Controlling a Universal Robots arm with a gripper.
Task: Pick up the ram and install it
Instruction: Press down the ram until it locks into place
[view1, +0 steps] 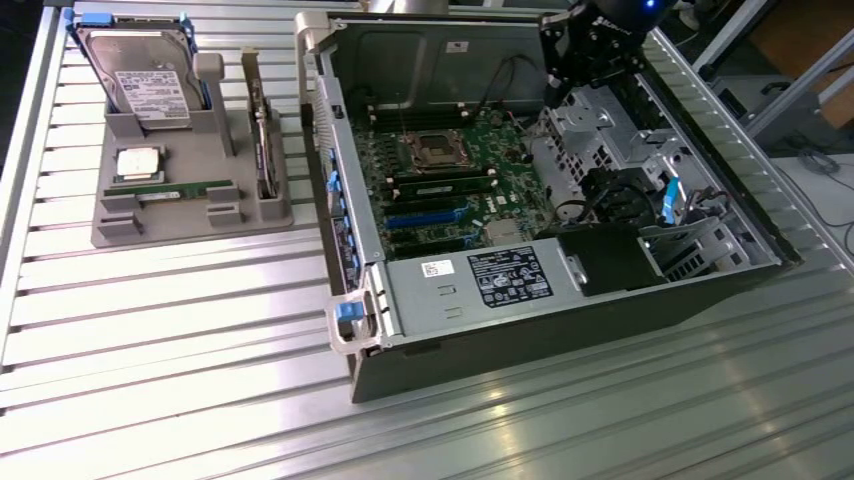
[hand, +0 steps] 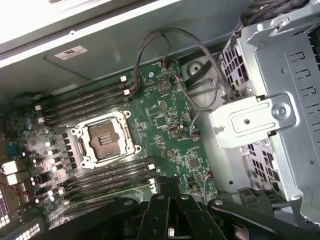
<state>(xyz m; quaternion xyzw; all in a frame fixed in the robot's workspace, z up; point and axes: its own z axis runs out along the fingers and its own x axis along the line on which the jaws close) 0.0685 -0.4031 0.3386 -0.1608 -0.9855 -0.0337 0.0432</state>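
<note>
The ram (view1: 171, 188), a thin green stick, lies flat on the grey holder tray (view1: 147, 228) at the exterior view's left, far from my gripper. My gripper (view1: 587, 72) hangs over the far right corner of the open computer case (view1: 534, 330), above the motherboard (view1: 454, 165). In the wrist view my gripper (hand: 168, 187) is shut, its black fingers (hand: 161, 210) pressed together with nothing between them. Below them lie the motherboard (hand: 170, 125), the empty processor socket (hand: 105, 137) and the long dark memory slots (hand: 90, 100) on both sides of the socket.
The tray also holds a hard drive (view1: 140, 70), a square silver processor chip (view1: 139, 162) and an upright card (view1: 262, 130). Inside the case are a metal drive cage (hand: 270, 115), loose cables (hand: 200, 50) and the power supply (view1: 481, 285). A ribbed metal table (view1: 174, 330) surrounds everything.
</note>
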